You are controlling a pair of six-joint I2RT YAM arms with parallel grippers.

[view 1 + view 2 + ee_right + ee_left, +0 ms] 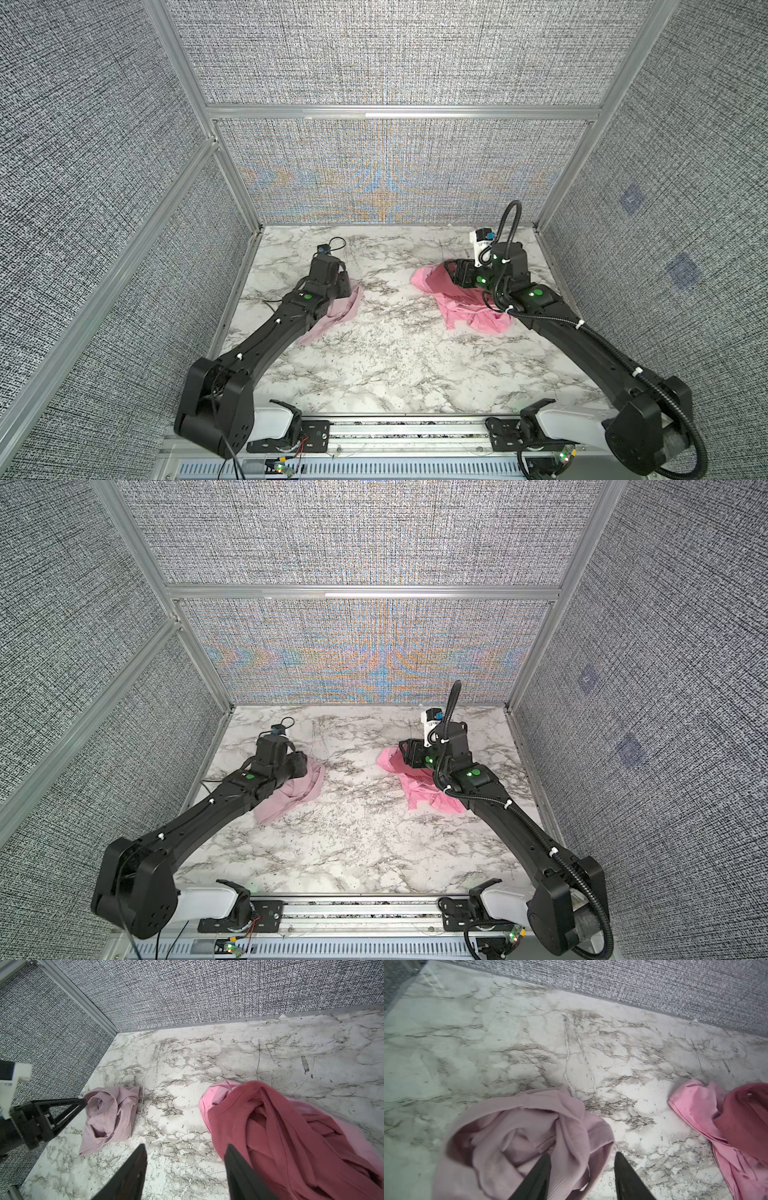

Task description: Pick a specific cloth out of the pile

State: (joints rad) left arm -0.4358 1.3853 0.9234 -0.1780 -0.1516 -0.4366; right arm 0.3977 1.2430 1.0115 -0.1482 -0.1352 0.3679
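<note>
**Item:** cloth [529, 1126]. The palest, washed-out pink, ribbed, crumpled in soft folds.
**Location:** lying on the marble worktop [395, 365], on the left in both top views, well apart from the pile [457, 307].
**Pile:** dark dusty-rose garment [270, 1126] draped over a brighter pink one [216, 1091], on the right of the worktop.
**Left jaws:** parted, gripping nothing. They are directly over the cloth, one tip above its folds and the other above its edge. Whether either tip touches the fabric cannot be told.
**Right jaws:** parted and empty, at the pile's edge. Contact with the dusty-rose garment cannot be told.
**Status (judged):** the right piece appears separated, so the step in hand looks like reaching for it with the left arm.
**Handling note:** the fabric is thin and ribbed, so it probably catches easily.
- Lift the left jaws straight up with the tips closed on the cloth until it clears the worktop, and only then move sideways.
- A slanted lift risks dragging the cloth toward the pile.
- The right arm does best clear of the dusty-rose garment, so nothing trails across the gap.
</note>
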